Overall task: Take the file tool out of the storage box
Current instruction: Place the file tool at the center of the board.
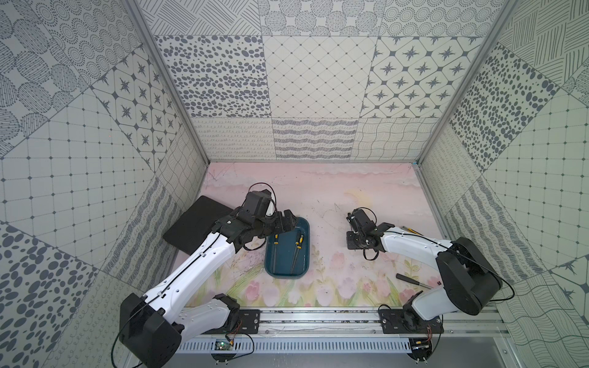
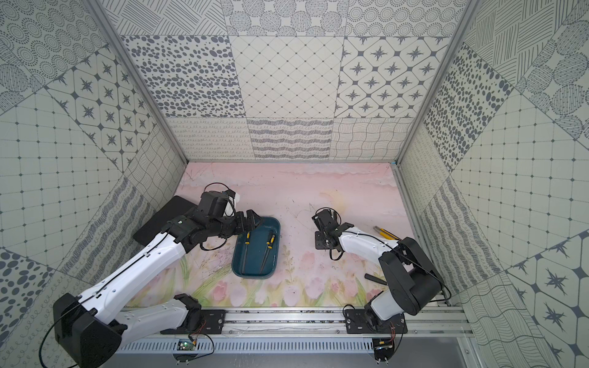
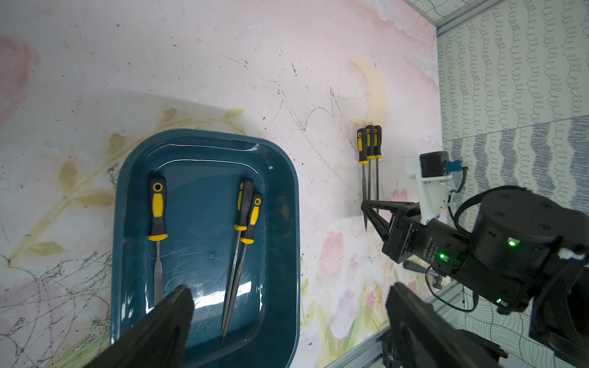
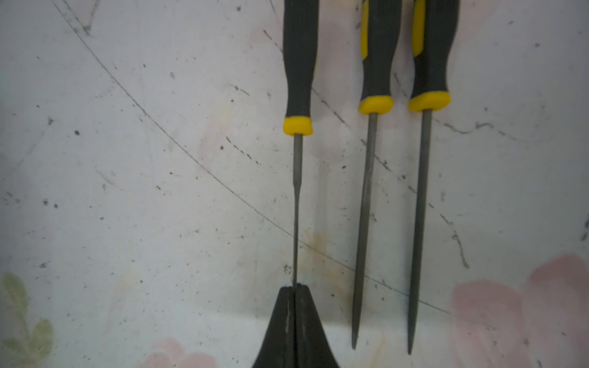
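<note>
We logged left pincer spread open over storage box; right pincer clenched on file blade, outside box.

Under the left gripper, the storage box is glossy teal plastic, finely scratched inside. Its files have matt black handles with yellow collars and dull grey metal shafts, like the thin file pinched by the right gripper. The table looks smooth, scuffed.

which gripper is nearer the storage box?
Left. The left gripper hovers open over the far end of the storage box; the right gripper sits off to its right, shut on a file.
</note>
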`<state>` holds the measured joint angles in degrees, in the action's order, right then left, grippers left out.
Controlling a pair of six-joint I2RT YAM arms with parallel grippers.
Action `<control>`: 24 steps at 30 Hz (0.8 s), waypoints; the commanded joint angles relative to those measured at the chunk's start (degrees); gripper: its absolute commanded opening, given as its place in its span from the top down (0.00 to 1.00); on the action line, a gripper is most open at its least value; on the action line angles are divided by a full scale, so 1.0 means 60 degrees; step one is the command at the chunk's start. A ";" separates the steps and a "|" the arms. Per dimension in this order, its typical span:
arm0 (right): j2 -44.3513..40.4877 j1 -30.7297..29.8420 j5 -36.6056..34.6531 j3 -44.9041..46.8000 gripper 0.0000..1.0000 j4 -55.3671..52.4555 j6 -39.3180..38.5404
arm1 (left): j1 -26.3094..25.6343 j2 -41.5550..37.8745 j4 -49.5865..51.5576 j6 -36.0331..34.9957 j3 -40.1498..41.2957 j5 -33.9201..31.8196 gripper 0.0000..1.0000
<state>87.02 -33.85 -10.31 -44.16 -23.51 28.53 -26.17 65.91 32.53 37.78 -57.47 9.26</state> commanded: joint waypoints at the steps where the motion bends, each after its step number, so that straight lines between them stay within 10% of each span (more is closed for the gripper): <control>1: 0.0184 0.0165 0.0026 -0.0269 1.00 0.0313 -0.0272 | -0.0061 0.0058 -0.0006 -0.0091 0.0039 0.0065 0.01; 24: 0.0833 0.0324 -0.0115 -0.0527 1.00 0.0250 -0.0266 | -0.0076 0.0087 -0.0121 0.0058 0.0262 0.0077 0.01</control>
<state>90.78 -32.12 -10.57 -46.19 -23.03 27.42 -26.55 66.46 32.38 37.95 -56.05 9.28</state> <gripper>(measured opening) 0.056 0.986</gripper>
